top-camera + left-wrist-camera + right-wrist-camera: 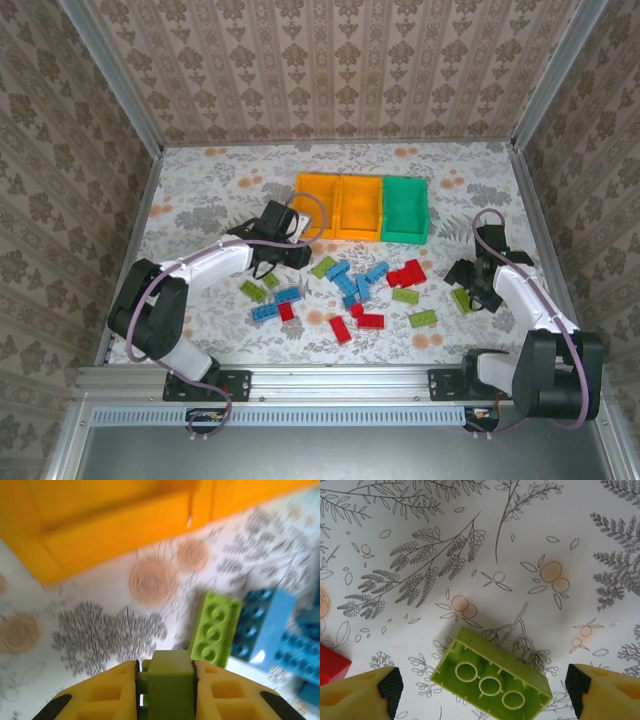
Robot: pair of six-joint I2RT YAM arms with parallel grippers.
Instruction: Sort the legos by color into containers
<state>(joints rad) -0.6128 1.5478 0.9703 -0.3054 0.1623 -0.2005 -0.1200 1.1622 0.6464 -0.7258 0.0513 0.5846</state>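
Right wrist view: right pincer (pixel 484 692) spread wide, straddling an overturned lime lego (pixel 492 677) on the tabletop (pixel 470 540), long axis slanted across the closing line; red lego (pixel 330 665) cut off at left. Left wrist view: left pincer (pixel 168 669) clamped on a second lime lego (pixel 171 695), blurred orange container (pixel 100 540) just ahead. Top external view: green container (pixel 405 210) farther right, nearer the right arm.

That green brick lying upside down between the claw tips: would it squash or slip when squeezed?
Probably stiff: the lime green brick shows walls braced by round tubes. Likely light, being hollow. Its smooth sides might slip, though the right claw's dark pads should grip.
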